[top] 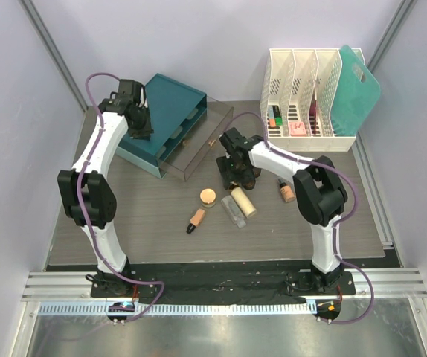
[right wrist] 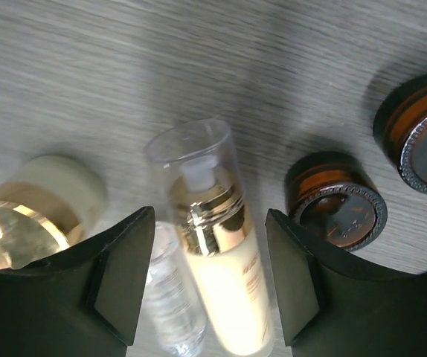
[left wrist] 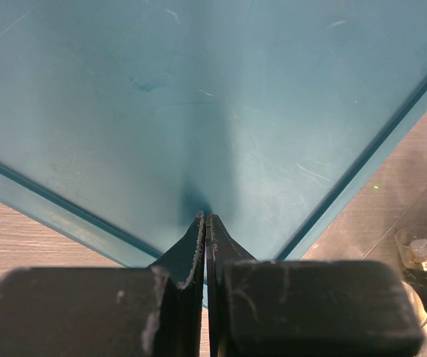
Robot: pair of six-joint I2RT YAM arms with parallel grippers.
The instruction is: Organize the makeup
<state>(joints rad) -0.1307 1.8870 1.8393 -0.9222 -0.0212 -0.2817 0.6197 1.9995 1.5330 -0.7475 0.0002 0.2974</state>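
Note:
Makeup lies on the table in the top view: a cream bottle (top: 244,201), a clear bottle (top: 233,210), a peach round compact (top: 208,196), a small beige bottle with a black cap (top: 196,220) and a tan bottle (top: 286,191). My right gripper (top: 236,177) is open and hovers over them. In the right wrist view my right gripper (right wrist: 210,216) straddles the cream bottle (right wrist: 221,275), not touching it. The clear bottle (right wrist: 172,297) lies beside it. Two dark-brown jars (right wrist: 340,208) (right wrist: 422,141) stand at the right. My left gripper (top: 143,130) (left wrist: 207,220) is shut and empty, tips at the teal box top.
The teal drawer box (top: 170,104) stands at the back left with its clear drawer (top: 198,145) pulled out toward the middle. A white slotted rack (top: 306,97) with a teal board (top: 358,85) stands at the back right and holds a few small items.

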